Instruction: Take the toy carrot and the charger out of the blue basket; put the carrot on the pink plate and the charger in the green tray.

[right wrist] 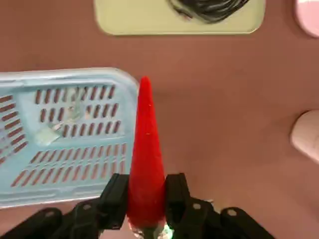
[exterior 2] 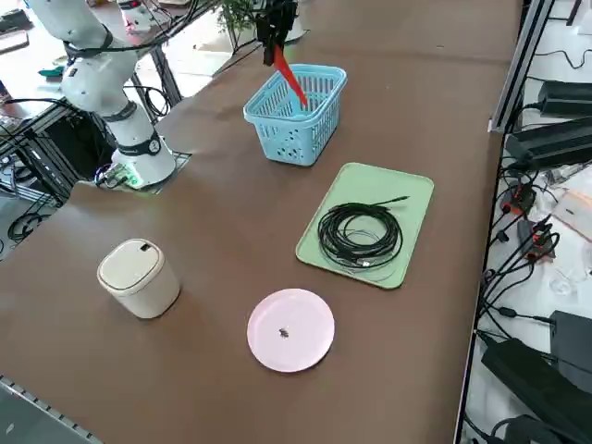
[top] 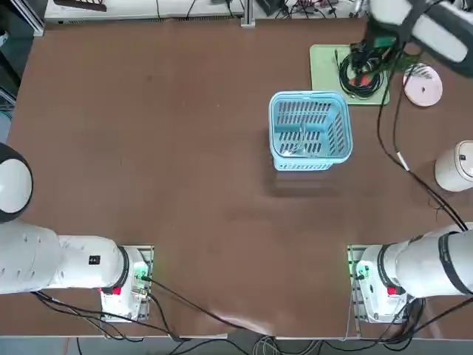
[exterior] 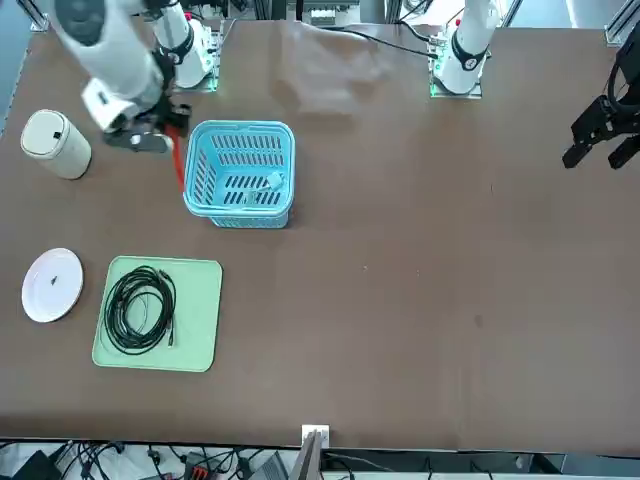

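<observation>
My right gripper (right wrist: 146, 186) is shut on the thick end of the toy carrot (right wrist: 146, 144), a slim red-orange stick pointing down. It hangs in the air beside the blue basket (exterior: 240, 127), on the side toward the pink plate and green tray. The carrot (exterior: 178, 165) tip is near the basket's rim (exterior 2: 305, 74). Its green leaves are hidden in the gripper (exterior: 160, 135). The charger (right wrist: 50, 133), a small whitish block, lies on the basket floor (exterior: 272, 182). The green tray (exterior: 200, 310) and the pink plate (exterior: 52, 284) lie beyond the basket, with the plate (exterior 2: 290, 329) bare.
A coiled black cable (exterior 2: 359, 236) fills much of the green tray (exterior 2: 407, 194). A white lidded canister (exterior 2: 139, 276) stands near the right edge of the table, between the plate and my arm's base. A cable from my arm (top: 414, 177) runs above the table.
</observation>
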{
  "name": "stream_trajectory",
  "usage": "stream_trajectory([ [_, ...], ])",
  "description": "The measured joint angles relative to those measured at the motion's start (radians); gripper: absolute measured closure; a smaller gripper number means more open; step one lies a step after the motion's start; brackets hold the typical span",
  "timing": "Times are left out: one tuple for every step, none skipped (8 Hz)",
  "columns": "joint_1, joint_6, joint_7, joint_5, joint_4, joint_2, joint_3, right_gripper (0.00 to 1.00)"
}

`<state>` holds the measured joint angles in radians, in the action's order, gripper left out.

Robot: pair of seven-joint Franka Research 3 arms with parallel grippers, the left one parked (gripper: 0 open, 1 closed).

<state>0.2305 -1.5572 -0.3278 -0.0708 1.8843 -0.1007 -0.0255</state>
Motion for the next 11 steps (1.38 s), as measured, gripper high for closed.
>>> stream_trajectory([
  [-0.092,-0.008,0.099,-0.049,-0.007,0.002,0.003,0.59],
  [-0.18,-0.042,0.192,-0.087,-0.01,0.011,0.006,0.59],
  [-0.254,-0.099,0.276,-0.1,-0.011,0.029,0.006,0.59],
  [-0.323,-0.174,0.362,-0.104,-0.01,0.062,0.005,0.59],
  [-0.396,-0.262,0.451,-0.105,-0.011,0.111,0.005,0.59],
  [-0.466,-0.355,0.541,-0.105,-0.013,0.167,0.005,0.59],
  [-0.529,-0.438,0.625,-0.105,-0.029,0.236,0.005,0.59],
  [-0.578,-0.484,0.693,-0.105,-0.076,0.318,0.005,0.59],
  [-0.61,-0.502,0.745,-0.104,-0.151,0.41,0.005,0.59],
  [-0.626,-0.508,0.777,-0.102,-0.238,0.503,0.004,0.59],
  [-0.63,-0.515,0.793,-0.095,-0.318,0.586,0.001,0.59],
])
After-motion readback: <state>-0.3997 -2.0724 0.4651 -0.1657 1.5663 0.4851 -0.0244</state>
